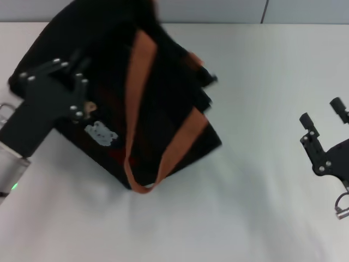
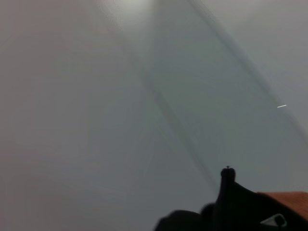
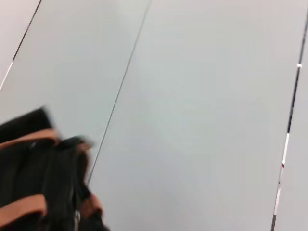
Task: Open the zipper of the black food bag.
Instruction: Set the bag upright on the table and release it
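Note:
The black food bag [image 1: 163,109] hangs tilted from my left gripper above the white table [image 1: 245,207] at the upper left, blurred, with two orange strap handles [image 1: 136,103] draped over its top. A pale bear patch [image 1: 101,134] shows on its near side. My left gripper [image 1: 70,73] is against the bag's left end, dark against the dark fabric. Off to the right, my right gripper [image 1: 323,112] stands open, well clear of the bag, with nothing between its fingers. In the right wrist view the bag [image 3: 38,183] shows a small silver glint, the zipper pull [image 3: 76,219], at its end. The zip line itself is not distinct.
The table spreads bare and white around the bag, with a wide stretch between the bag and my right gripper. A grey wall [image 1: 218,11] stands behind the table's far edge. A black corner of the bag [image 2: 240,211] and an orange strap [image 2: 286,199] show in the left wrist view.

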`<state>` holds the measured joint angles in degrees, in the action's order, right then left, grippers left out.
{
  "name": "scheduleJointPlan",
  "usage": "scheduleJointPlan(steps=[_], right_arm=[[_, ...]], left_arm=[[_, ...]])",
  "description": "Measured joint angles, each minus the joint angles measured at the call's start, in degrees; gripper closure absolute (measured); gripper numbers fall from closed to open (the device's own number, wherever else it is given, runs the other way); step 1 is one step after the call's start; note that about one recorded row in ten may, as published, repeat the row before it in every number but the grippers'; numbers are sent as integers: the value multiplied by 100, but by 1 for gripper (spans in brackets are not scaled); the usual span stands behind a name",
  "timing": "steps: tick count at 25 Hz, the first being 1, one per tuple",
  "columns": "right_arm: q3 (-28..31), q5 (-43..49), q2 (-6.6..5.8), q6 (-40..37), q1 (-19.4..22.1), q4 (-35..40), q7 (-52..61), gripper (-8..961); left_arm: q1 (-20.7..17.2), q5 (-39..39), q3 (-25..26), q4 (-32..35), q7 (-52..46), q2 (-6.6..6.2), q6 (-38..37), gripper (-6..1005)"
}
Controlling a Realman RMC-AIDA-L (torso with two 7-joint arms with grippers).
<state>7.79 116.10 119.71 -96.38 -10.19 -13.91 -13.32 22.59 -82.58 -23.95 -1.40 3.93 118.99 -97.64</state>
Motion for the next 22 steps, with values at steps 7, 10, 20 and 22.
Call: scheduleJointPlan(steps=[7,10,20,22], right_arm=[[-17,12,0,-20,-190,53,419,381],[-32,44,-5,-29,-289,46,677,349],[-281,66,-35,-631,-389,602,1998,315],[-319,68,-36,-781,-401,781,2357,315]], left_arm=[[-271,-39,165,-275,-1361,13,608,863],[-140,-55,-112,-626,-1329,18,686,861],[315,-350,-367,-798,-1505,10,763,857],[290,-351,-356,-709,-1531,3,714,856]])
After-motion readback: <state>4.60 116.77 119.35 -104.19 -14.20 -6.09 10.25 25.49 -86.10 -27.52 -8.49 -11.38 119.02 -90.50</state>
